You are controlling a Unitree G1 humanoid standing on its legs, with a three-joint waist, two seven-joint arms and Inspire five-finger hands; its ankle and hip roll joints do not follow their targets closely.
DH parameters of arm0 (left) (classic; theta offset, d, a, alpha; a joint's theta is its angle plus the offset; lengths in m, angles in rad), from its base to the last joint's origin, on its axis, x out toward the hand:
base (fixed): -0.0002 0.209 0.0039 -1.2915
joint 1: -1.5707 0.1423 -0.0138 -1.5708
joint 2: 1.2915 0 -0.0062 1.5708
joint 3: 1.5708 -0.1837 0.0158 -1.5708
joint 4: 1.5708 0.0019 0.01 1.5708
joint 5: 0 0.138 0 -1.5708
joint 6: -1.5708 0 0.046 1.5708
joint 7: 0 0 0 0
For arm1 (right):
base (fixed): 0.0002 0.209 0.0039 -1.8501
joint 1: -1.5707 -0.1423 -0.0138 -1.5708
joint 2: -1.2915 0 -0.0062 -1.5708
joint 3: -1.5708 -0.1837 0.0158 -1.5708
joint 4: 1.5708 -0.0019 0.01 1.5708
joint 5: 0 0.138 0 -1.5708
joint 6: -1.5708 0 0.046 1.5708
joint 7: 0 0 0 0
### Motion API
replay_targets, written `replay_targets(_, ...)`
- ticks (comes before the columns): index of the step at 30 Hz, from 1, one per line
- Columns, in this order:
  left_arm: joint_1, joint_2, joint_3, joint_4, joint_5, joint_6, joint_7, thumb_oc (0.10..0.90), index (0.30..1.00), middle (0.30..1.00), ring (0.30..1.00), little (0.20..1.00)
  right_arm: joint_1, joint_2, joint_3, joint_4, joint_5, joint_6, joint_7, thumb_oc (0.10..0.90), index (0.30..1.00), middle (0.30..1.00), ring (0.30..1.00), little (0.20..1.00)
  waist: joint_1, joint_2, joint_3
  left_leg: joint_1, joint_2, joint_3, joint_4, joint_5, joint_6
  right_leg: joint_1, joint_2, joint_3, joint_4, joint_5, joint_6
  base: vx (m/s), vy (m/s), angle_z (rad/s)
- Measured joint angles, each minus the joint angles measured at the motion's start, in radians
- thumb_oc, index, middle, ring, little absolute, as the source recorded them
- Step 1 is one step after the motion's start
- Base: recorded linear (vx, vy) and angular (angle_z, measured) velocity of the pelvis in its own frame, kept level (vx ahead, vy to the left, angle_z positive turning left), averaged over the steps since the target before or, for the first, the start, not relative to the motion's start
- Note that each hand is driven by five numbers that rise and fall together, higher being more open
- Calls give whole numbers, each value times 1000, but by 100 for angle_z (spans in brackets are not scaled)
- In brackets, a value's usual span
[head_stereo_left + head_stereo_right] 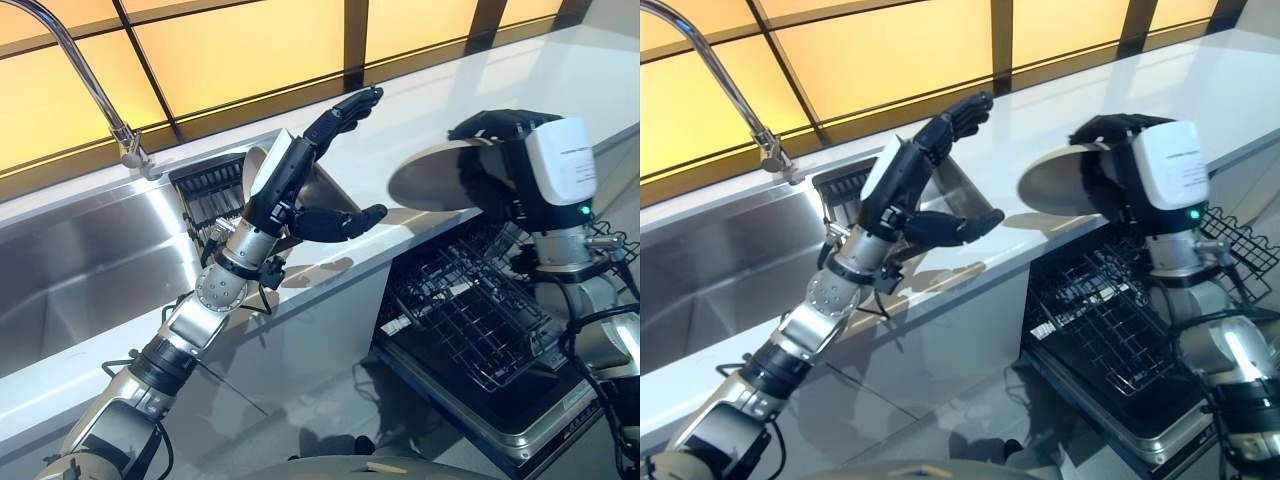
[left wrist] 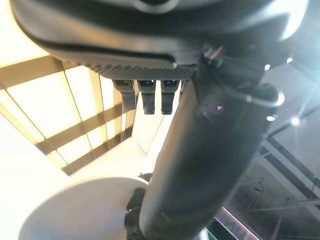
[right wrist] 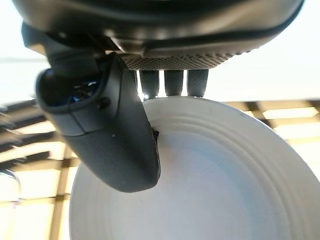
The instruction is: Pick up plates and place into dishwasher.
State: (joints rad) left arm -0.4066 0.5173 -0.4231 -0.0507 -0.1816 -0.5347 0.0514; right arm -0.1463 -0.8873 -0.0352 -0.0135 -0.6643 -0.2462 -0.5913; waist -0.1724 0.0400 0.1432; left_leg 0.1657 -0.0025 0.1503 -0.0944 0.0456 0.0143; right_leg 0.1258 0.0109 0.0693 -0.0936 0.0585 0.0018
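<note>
Right hand [image 1: 520,170] grips a white plate [image 1: 440,178] above the open dishwasher rack [image 1: 465,310]; left hand [image 1: 310,175] hangs open, empty, over the counter [image 1: 420,120].

White counter [image 1: 420,130]: steel sink [image 1: 90,270] set in, faucet [image 1: 95,85] behind.

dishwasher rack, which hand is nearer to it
Right. The right hand hangs just above the rack, its fingers shut on a plate. The left hand is open over the counter by the sink, farther off.
</note>
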Motion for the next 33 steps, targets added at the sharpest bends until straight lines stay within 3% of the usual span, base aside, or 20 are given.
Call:
replay_targets(11,94,12,101,-7,-33,5,52,800,900,900,900,900,197,-11,-160,62,-4,128,-102,100,300,300,300,200,-27,-1,0,-5,-1,13,0,-8,2,-9,-1,10,0,-3,5,-1,-2,-3)
replay_targets(17,95,26,116,12,-13,8,100,800,900,900,900,900,231,19,-193,74,51,196,-75,100,300,300,300,200,-44,-1,0,-4,-1,20,0,-9,2,-11,0,17,0,-4,5,-2,-5,-2)
replay_targets(20,95,24,116,36,-12,10,101,800,900,900,900,900,231,61,-191,96,96,247,-6,100,300,300,300,200,-50,-1,1,-4,0,23,0,-9,1,-12,1,22,0,-3,5,8,-9,-5)
replay_targets(24,97,20,116,36,26,12,102,800,900,900,900,900,230,105,-143,147,116,322,83,100,300,300,300,200,-47,-1,1,-3,0,24,0,-10,1,-12,1,23,0,-1,1,0,0,0)
replay_targets(29,97,17,113,36,64,14,107,800,900,900,900,900,211,149,-1,248,138,378,140,100,300,300,300,200,-40,-1,1,0,0,19,0,-10,1,-6,0,15,0,0,0,2,1,3)
replay_targets(33,97,5,109,36,66,16,108,800,900,900,900,900,189,187,77,348,177,419,154,100,300,300,300,200,-8,-1,1,3,-1,6,0,-9,1,1,-1,3,0,0,0,-5,2,9)
